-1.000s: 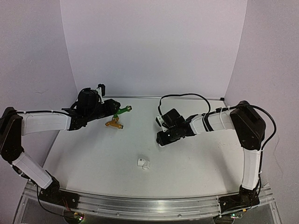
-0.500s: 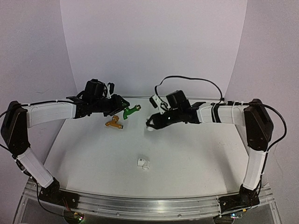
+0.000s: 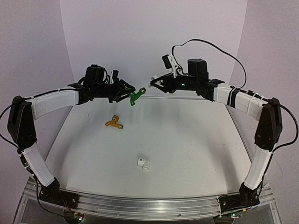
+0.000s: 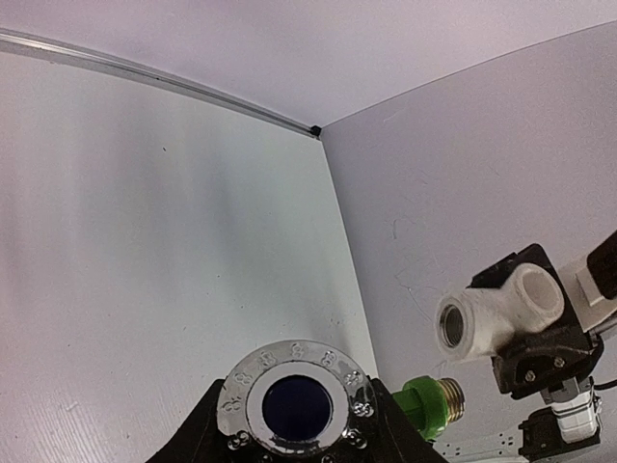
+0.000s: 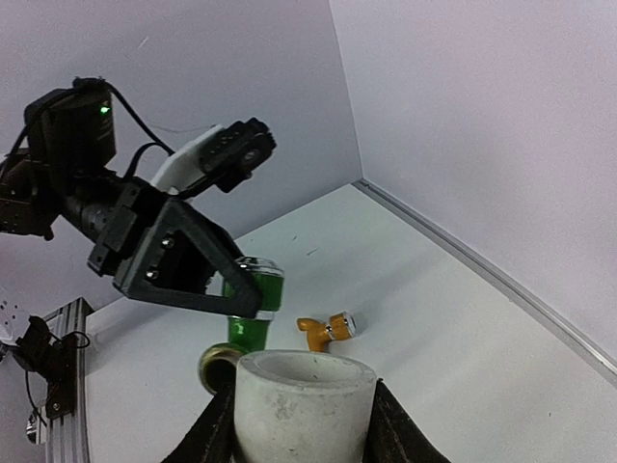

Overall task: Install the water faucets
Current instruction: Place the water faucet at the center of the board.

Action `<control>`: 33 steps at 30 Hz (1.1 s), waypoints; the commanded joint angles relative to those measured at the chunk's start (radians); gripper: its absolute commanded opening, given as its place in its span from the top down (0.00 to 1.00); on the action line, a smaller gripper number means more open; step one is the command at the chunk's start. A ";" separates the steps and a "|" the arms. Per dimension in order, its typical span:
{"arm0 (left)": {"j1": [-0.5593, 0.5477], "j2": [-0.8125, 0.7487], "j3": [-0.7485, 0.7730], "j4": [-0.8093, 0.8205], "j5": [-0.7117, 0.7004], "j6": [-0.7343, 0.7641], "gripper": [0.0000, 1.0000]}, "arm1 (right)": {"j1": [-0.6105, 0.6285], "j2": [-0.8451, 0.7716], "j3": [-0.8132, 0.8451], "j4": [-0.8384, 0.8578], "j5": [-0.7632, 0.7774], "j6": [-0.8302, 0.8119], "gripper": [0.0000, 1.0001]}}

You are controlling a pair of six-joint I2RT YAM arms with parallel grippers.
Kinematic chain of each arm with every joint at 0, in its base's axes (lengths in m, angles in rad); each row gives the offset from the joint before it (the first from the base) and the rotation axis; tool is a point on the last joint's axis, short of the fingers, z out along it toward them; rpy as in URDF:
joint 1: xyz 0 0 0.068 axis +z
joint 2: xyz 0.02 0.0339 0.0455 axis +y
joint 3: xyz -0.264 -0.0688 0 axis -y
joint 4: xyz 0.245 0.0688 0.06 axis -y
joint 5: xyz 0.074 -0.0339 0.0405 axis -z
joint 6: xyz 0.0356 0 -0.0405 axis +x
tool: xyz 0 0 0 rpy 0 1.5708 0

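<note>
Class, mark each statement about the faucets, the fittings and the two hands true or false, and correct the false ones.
1. The left hand holds the green faucet raised above the table. True.
2. The orange-yellow faucet is in the right hand. False: it lies on the table; the right hand grips a white fitting.
3. A second white fitting lies on the table. True.
4. The green faucet is screwed into the held fitting. False: they are apart.
</note>
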 commanded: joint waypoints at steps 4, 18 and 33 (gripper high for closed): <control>0.004 0.051 0.109 0.026 0.067 -0.045 1.00 | 0.017 -0.027 0.066 0.040 -0.088 -0.054 1.00; 0.005 0.060 0.139 0.026 0.078 -0.030 1.00 | 0.022 0.045 0.138 -0.025 -0.134 -0.087 1.00; 0.005 0.009 0.106 0.043 0.074 0.046 1.00 | 0.022 0.100 0.175 -0.115 -0.089 -0.116 1.00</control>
